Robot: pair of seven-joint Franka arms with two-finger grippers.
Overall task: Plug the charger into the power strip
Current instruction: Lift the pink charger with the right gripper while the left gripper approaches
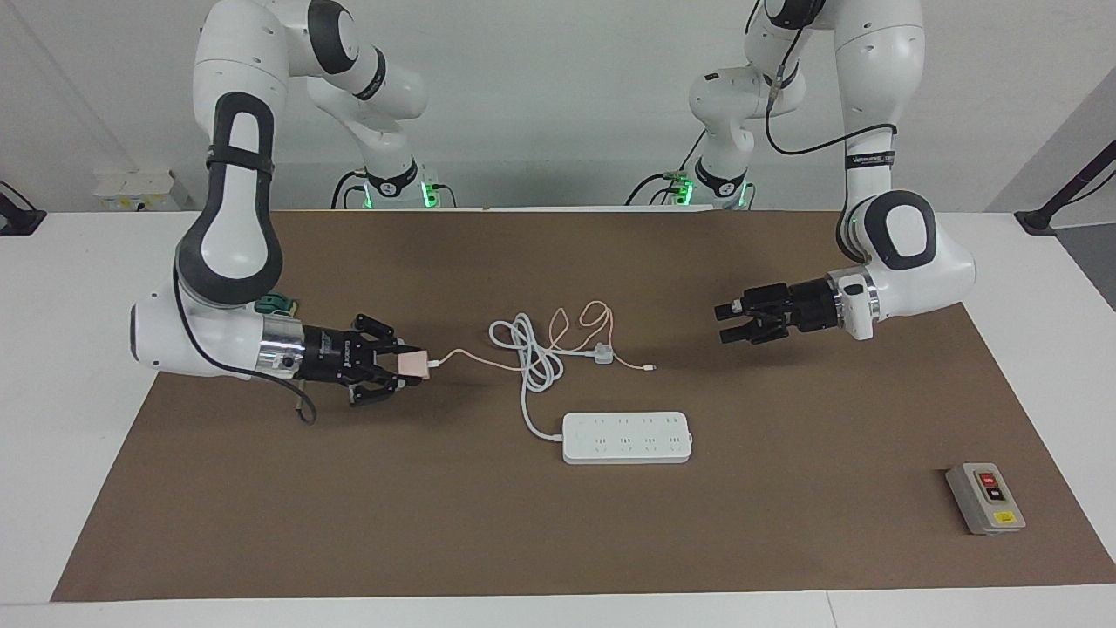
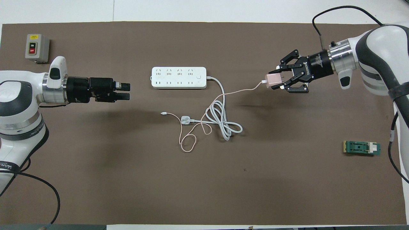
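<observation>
Count first: one charger (image 2: 272, 80), one power strip (image 2: 178, 77), one white plug (image 2: 185, 120), one grey switch box (image 2: 37, 48), one small green block (image 2: 362, 148), all on a brown mat (image 2: 127, 179), and two grippers of mine above it. My right gripper (image 1: 403, 370) is clamped on the charger, its fingertips pressed against the pink cube's sides while the outer links splay wide; I hold it in the air over the mat toward my right arm's end of the table, apart from the strip. The charger's cable end faces the strip and the prongs point back into my hand, so its axis runs along the table's length. Its thin pink cable (image 2: 236, 92) runs from the cube down to the mat, crosses the strip's thick white cord (image 2: 220, 95), and loops near the white plug and ends in a small white connector. The strip lies flat, sockets up, long axis along the table's length. My left gripper (image 1: 728, 317) hangs with its fingers apart and nothing between them, over the mat toward my left arm's end.
</observation>
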